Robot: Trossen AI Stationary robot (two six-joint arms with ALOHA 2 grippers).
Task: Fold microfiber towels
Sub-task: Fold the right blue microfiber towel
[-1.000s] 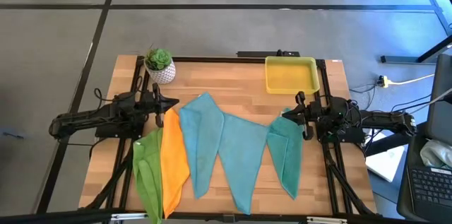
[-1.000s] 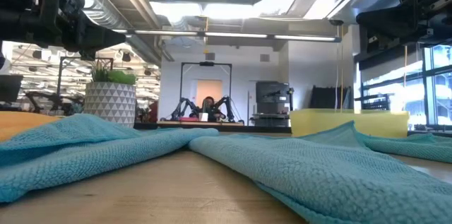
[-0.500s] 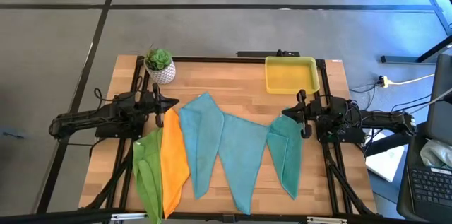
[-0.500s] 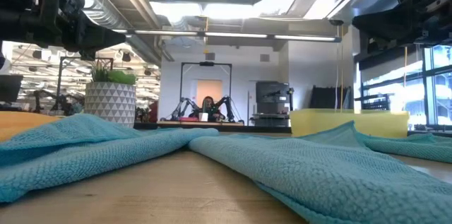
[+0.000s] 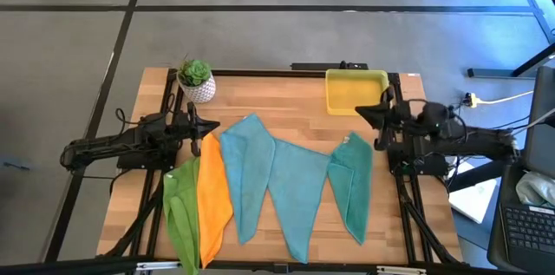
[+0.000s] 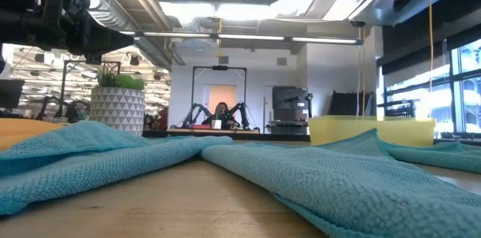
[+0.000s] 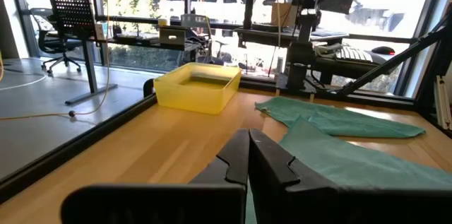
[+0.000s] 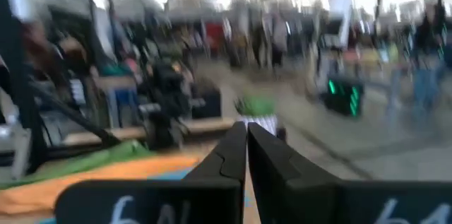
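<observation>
Five microfiber towels lie side by side on the wooden table: a lime green one [image 5: 179,210], an orange one [image 5: 214,190], and three teal ones [image 5: 246,175], [image 5: 297,193], [image 5: 351,184]. They spread from the table's middle to its near edge. My left gripper [image 5: 211,129] is shut, level, at the left, just beyond the orange towel's far corner; its fingers [image 7: 248,155] are together. My right gripper [image 5: 361,112] is shut and held high at the right, above the rightmost teal towel's far corner; its fingers [image 8: 246,146] are together and hold nothing.
A yellow tray [image 5: 355,90] stands at the far right of the table, close to my right gripper. A small potted plant [image 5: 196,80] stands at the far left. Bare wood lies between them along the far edge.
My right gripper has risen well above the table, mostly in the last half second, and has turned somewhat, staying shut. In the low view its arm has gone up toward the picture's top. The towels and my left arm have kept still.
</observation>
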